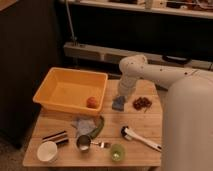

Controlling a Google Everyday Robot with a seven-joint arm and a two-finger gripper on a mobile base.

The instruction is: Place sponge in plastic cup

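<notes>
Gripper (123,94) hangs low over the table (150,125) near its 1 o'clock edge. Whether it is apart, together or clamped on anything I cannot tell. The bin (50,92) fills the table's 10 o'clock part, with an orange ball (92,102) inside. The sponge (119,104) is at the gripper's 6 o'clock, whether held above the wood or not I cannot tell. Its long axis is unclear. From the sponge, the white cup (47,151) sits well apart at 7 o'clock and the green cup (117,152) at 6 o'clock. Either may be the plastic one, so the carry likely runs toward the near edge. No writing can be read.
</notes>
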